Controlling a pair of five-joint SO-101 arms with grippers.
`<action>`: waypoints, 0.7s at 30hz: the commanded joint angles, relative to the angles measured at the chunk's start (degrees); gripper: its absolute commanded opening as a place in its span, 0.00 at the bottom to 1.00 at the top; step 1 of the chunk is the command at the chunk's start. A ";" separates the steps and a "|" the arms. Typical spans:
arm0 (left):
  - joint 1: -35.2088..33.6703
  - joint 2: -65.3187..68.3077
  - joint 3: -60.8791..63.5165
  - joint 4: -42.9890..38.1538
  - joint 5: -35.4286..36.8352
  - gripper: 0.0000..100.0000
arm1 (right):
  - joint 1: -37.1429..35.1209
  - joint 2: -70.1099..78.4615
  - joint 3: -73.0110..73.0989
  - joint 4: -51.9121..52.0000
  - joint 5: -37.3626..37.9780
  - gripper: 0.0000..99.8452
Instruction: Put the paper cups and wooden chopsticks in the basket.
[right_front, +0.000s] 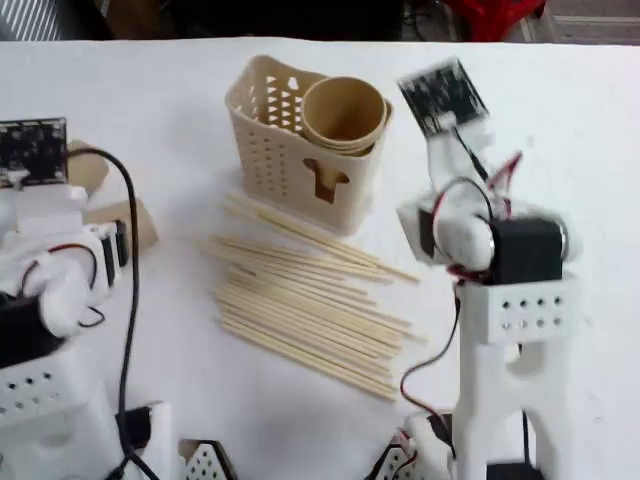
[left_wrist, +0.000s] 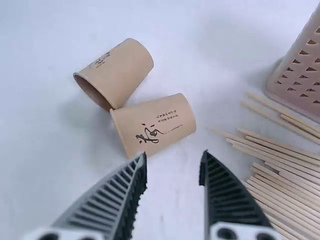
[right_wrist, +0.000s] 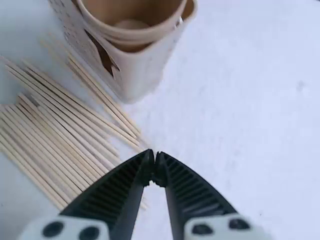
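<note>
Two tan paper cups on their sides on the white surface (right_front: 560, 120) by the left arm: farther cup (left_wrist: 115, 72) with its dark open mouth showing, nearer cup (left_wrist: 155, 125) at an angle to it, wider end meeting the farther one close to that mouth. Dark brush-like marks and a line of small print on each side, too small to make out. More of the same cups, stacked upright and mouth up (right_front: 345, 112), in one corner of the cream basket (right_front: 270, 150) with perforated walls and a cut-out in its front.

Pale wooden chopsticks (right_front: 310, 305) in a loose flat heap in front of the basket, a few against its foot, nearly all parallel. Long axes slanting from the left arm's side toward the right arm's base.

Left gripper (left_wrist: 173, 157) spread wide and holding nothing, just short of the nearer cup. Right gripper (right_wrist: 154, 160) clenched with tips together and nothing between them, over bare surface beside the chopsticks and near the basket.
</note>
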 joint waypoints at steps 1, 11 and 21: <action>-3.03 12.00 -12.22 7.56 0.70 0.26 | 7.34 -13.85 28.57 -14.11 6.68 0.02; -16.92 41.45 -22.77 6.07 0.26 0.28 | 18.95 -44.88 70.77 -27.47 18.99 0.02; -18.77 56.92 -22.68 -2.29 -4.22 0.28 | 20.97 -73.27 91.69 -21.76 18.99 0.02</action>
